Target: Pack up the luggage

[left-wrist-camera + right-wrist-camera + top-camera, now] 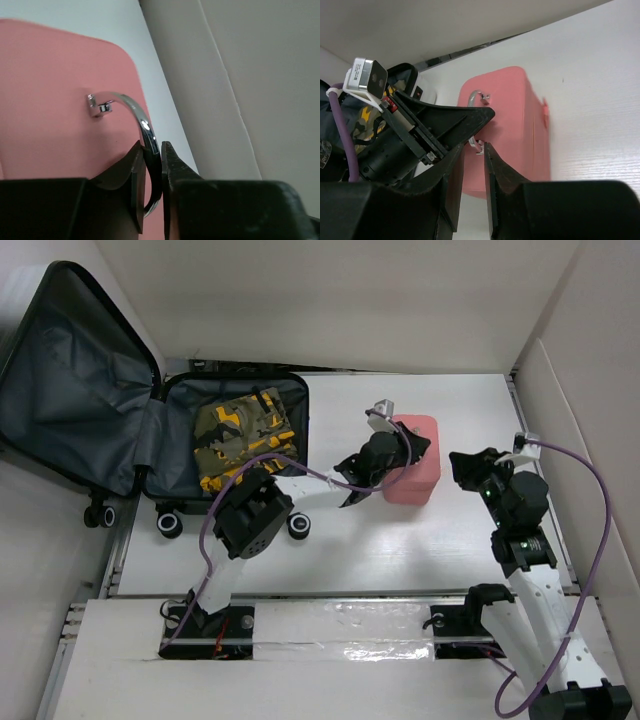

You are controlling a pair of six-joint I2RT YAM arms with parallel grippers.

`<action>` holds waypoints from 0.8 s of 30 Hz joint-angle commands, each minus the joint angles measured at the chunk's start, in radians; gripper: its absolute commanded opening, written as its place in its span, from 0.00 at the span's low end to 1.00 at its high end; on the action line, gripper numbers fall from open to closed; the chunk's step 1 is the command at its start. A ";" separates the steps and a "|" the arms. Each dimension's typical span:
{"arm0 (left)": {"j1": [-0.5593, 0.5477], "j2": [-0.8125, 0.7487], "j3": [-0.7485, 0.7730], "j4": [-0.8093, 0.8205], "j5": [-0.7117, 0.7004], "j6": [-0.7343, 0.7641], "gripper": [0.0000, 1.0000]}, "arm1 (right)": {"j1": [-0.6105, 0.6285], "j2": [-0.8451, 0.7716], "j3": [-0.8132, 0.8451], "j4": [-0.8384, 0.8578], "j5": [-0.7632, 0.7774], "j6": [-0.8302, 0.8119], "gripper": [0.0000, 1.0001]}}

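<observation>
The luggage [75, 370] lies open at the far left, dark grey lining showing, black wheels toward me. A camouflage folded cloth [243, 432] lies in its lower half. A pink hard case [418, 478] sits mid-table; it also shows in the left wrist view [50, 100] and the right wrist view [515, 130]. My left gripper [400, 447] is over the case's left part, shut on its chrome handle [131, 106], as the left wrist view [152, 147] shows. My right gripper [466, 468] is to the right of the case, slightly open and empty [474, 150].
White walls close in the table at the back and right [560, 380]. The left arm [250, 515] stretches across in front of the luggage's wheels [168, 525]. The luggage's edge and the cloth show at the left of the right wrist view [365, 117].
</observation>
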 commanded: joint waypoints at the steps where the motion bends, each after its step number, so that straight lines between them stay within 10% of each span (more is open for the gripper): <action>1: 0.011 0.006 0.036 0.003 0.003 0.055 0.00 | 0.006 -0.026 0.008 0.017 -0.008 -0.008 0.29; 13: 0.078 -0.218 0.141 -0.057 0.076 0.246 0.00 | 0.034 -0.086 0.036 -0.058 0.047 -0.019 0.29; 24: 0.393 -0.550 0.036 -0.258 0.134 0.276 0.00 | 0.103 -0.089 -0.018 0.003 0.010 -0.038 0.33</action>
